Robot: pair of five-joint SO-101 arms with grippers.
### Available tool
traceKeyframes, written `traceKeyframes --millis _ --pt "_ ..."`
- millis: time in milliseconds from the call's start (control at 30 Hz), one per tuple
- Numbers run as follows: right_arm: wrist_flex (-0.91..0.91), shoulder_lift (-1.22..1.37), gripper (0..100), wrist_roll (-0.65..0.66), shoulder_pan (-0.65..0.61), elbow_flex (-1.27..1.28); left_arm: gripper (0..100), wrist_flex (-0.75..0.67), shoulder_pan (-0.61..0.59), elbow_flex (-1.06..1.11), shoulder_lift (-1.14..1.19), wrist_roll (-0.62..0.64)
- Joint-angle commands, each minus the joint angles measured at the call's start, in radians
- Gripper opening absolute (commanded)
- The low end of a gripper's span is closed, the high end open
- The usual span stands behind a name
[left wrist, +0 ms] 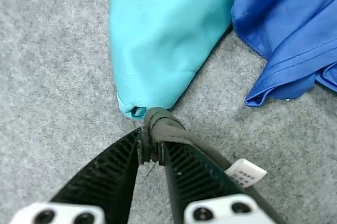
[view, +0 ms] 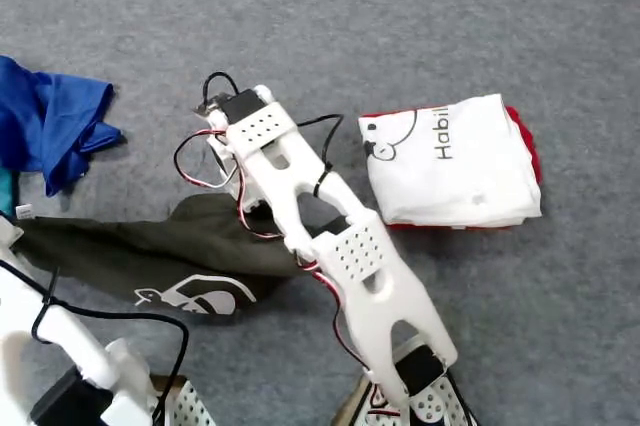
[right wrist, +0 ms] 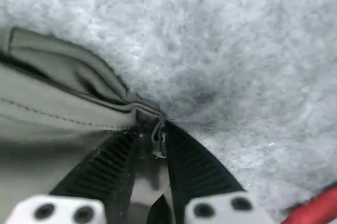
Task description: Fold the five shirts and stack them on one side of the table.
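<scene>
**Fingers [left wrist: 113,166] clenched on the dark olive shirt [view: 150,251] at both ends**

Black and ribbed, the fingers of the left gripper [left wrist: 151,148] are squeezed tight around a bunched, rolled corner of the dark olive shirt, close to the left edge of the grey felt-covered table [view: 500,326]. A small white tag [left wrist: 245,172] pokes out just beside that corner. The right gripper [right wrist: 158,137] is pinched shut on a stitched hem of the same garment, nearer the middle of the table. Between the two grips the fabric lies drawn out in a long, creased band on the felt. A white printed figure faces up on the part toward the near edge.

Just past the left gripper sits the tapered end of a turquoise mesh shirt [left wrist: 163,34], almost touching the held corner. A crumpled blue shirt [view: 50,126] lies beside it against the left edge.

Toward the right edge, well apart from the olive one, a folded white shirt [view: 450,161] with a printed front rests on a folded red shirt [view: 528,151]. The red one peeks out along its sides.

The white right arm [view: 330,236] slants from the near edge up over the middle of the table.
</scene>
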Motion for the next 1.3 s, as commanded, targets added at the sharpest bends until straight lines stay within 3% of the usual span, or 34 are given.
traceKeyframes --millis 0,267,400,667,1267 --pt "0.017 0.004 0.9 -0.012 0.025 -0.054 2 -0.020 -0.014 -0.005 -0.030 0.012" --pt "0.023 -0.159 0.9 0.003 0.133 -0.189 2 -0.018 -0.011 -0.005 -0.024 0.029" --pt "0.018 -0.375 0.9 0.080 0.134 -0.197 2 -0.009 0.008 -0.031 -0.031 0.044" --pt "-0.028 -0.837 0.9 0.242 0.137 -0.186 2 0.152 0.063 -0.255 -0.025 0.068" --pt "0.020 -0.903 0.9 0.245 0.134 -0.186 2 0.166 0.084 -0.270 -0.031 0.060"
